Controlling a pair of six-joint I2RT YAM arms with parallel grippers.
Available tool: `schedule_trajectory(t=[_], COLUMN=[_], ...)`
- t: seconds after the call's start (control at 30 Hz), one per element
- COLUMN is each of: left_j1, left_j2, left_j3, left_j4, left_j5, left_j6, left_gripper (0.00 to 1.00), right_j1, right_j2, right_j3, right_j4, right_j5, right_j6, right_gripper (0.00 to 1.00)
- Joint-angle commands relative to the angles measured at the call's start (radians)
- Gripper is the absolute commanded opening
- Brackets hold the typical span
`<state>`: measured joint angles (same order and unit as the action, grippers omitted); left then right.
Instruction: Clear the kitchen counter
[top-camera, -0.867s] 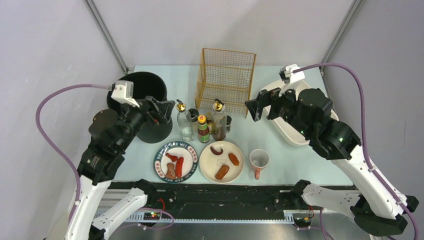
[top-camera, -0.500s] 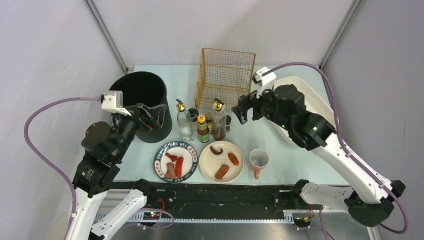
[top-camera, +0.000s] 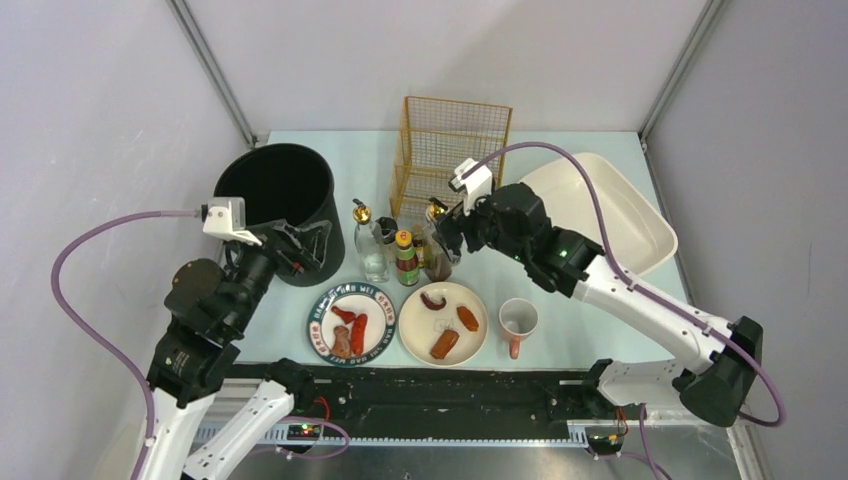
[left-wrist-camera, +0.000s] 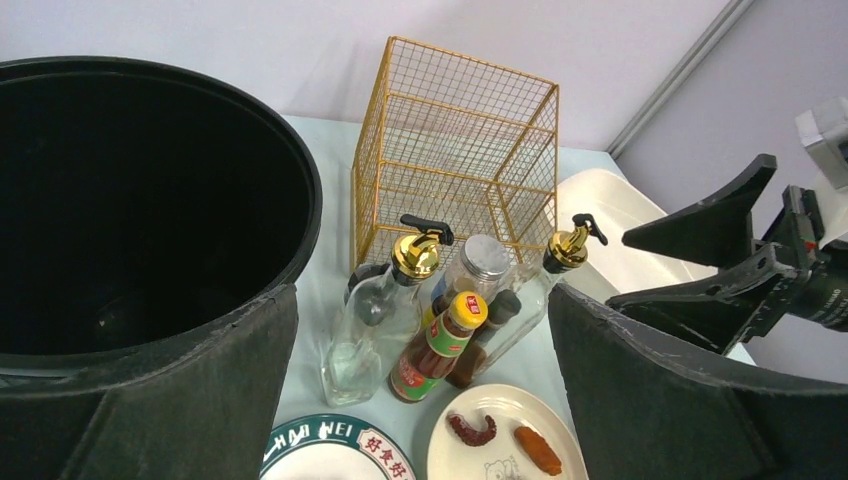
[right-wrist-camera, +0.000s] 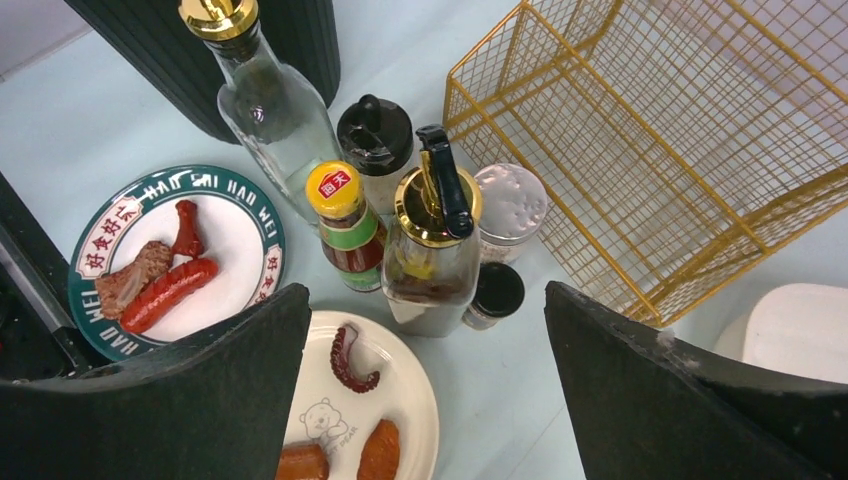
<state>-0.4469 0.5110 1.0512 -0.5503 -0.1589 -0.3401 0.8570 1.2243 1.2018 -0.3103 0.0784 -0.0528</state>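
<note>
Pale mint-green worktop (top-camera: 360, 160), grey walls on three sides, black rail (top-camera: 430, 385) along the near edge.

1. Black bin (top-camera: 275, 195), at 10 o'clock, upright, mouth open.
2. White oval tub (top-camera: 620, 215), at 2 o'clock, lying close to the right edge.
3. Gold wire basket (top-camera: 452, 150), at 12 o'clock, upright, near the back edge.
4. Right end effector (top-camera: 443, 235), centre, over the bottle cluster. Fingers spread wide, holding nothing. In the wrist view the dark-oil bottle (right-wrist-camera: 430, 270) with gold pourer sits in the gap between them. No contact shows.
5. Left end effector (top-camera: 315, 250), at 9 o'clock, just beside the bin's near wall. Fingers spread wide, holding nothing and pointing towards the bottles.
6. Green-rimmed plate (top-camera: 316, 325), at 7 o'clock, carrying sausage and meat pieces.
7. Cream plate (top-camera: 420, 330), at 6 o'clock, touching or just beside the green-rimmed plate, carrying three pieces.
8. Mug (top-camera: 518, 320), at 5 o'clock, just right of the cream plate.
9. Clear bottle (top-camera: 372, 250) with gold pourer, on the left of the cluster.
10. Yellow-capped sauce bottle (top-camera: 406, 258), between the two pourer bottles.
11. Black-capped shaker (right-wrist-camera: 375, 140), silver-lidded jar (right-wrist-camera: 510, 205) and small black-capped jar (right-wrist-camera: 495, 290), packed behind and beside these.

Bare worktop shows between bin and basket, and at 4 o'clock between mug and tub. The cluster stands just in front of the basket.
</note>
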Motion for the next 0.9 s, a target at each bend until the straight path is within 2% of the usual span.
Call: schedule_trajectory(t=[0.0,0.33,0.7,0.87], left_j1=[-0.003,-0.003,-0.003,-0.003], left_j2=[-0.011,-0.034,-0.039,-0.036], left_j3=[-0.014,-0.025,-0.033,-0.033], left_j4=[0.005,0.006,0.003,0.002], left_j5=[-0.025,-0.057,-0.068,-0.071], left_j6=[0.007,0.012,0.027,0.035], left_gripper=[0.98,0.98,0.98,0.98], right_j1=[0.018,0.035,0.037,0.039], right_j2=[0.030,0.124,0.162,0.166], right_j3=[-0.029,-0.089,-0.107,-0.112], right_j4=[0.164,0.349,0.400,0.386], right_j5=[0.037,0.113,0.109,0.106], right_j6=[-0.010,0.044,0.049,0.050], right_gripper=[0.92,0.89,0.69,0.65])
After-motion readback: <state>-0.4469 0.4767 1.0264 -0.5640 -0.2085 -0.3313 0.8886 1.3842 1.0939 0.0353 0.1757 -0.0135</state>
